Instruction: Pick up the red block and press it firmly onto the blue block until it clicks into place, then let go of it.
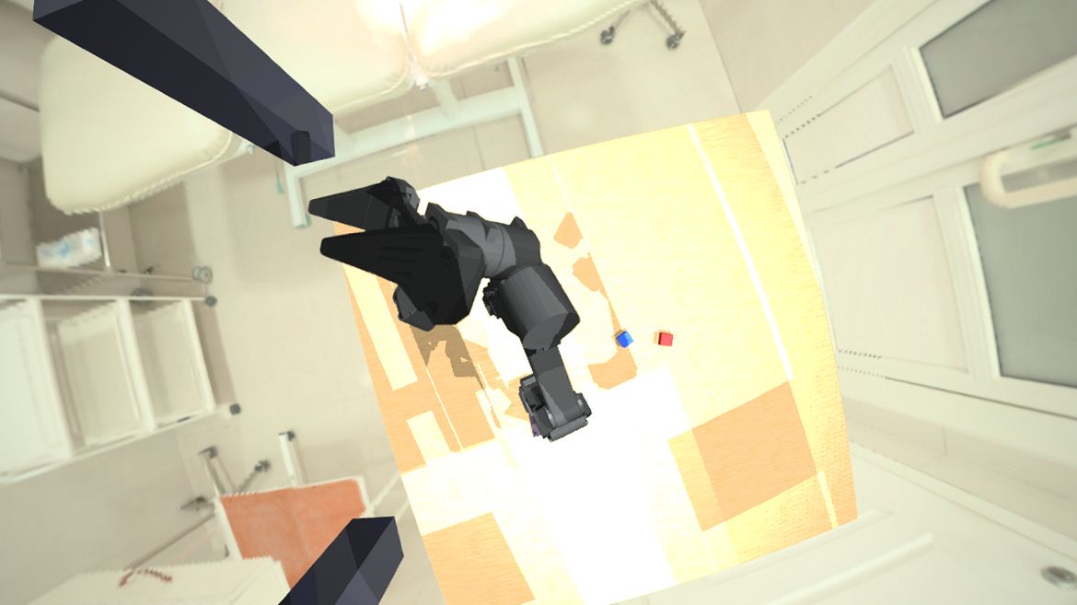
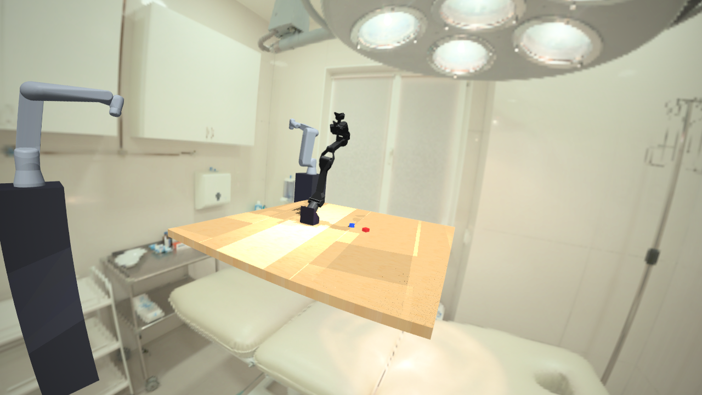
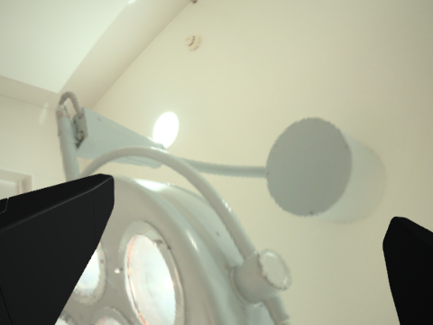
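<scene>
resting apart, red block (image 1: 665, 338) (image 2: 365, 229), blue block (image 1: 624, 339) (image 2: 351, 225)

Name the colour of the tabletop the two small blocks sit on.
Light tan, wood-like, with brighter sunlit-looking patches; the tabletop shows best in the exterior view.

Pale walls (image 2: 539, 171), 2 padded couch sections (image 2: 338, 348), bright ceiling (image 3: 271, 59).
</scene>
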